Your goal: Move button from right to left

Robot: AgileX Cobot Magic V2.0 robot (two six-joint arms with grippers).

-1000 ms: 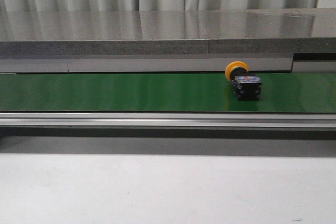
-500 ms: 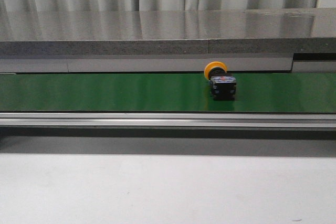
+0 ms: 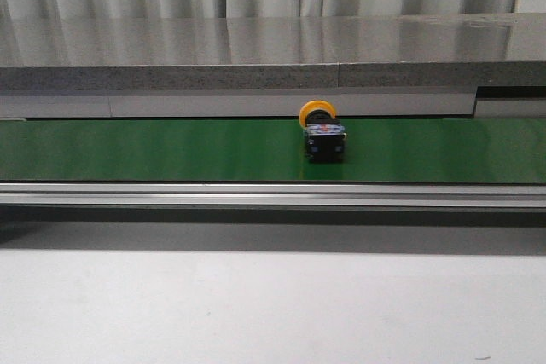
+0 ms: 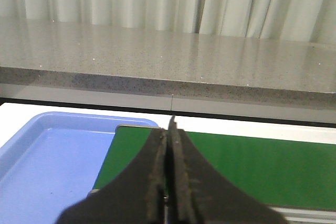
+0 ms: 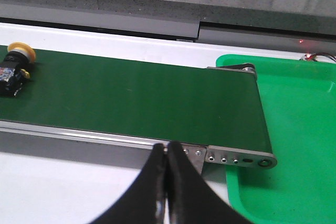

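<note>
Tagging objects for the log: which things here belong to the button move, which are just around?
Job:
button, lying on the green belt
left hand, shut
right hand, shut

Just around:
blue tray at the belt's left end
green tray at its right end
grey counter

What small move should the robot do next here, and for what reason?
Probably open the left gripper, now shut above the green belt end beside the blue tray. The button lies on the belt with no gripper near it, so the left gripper should be ready to pick it up.
</note>
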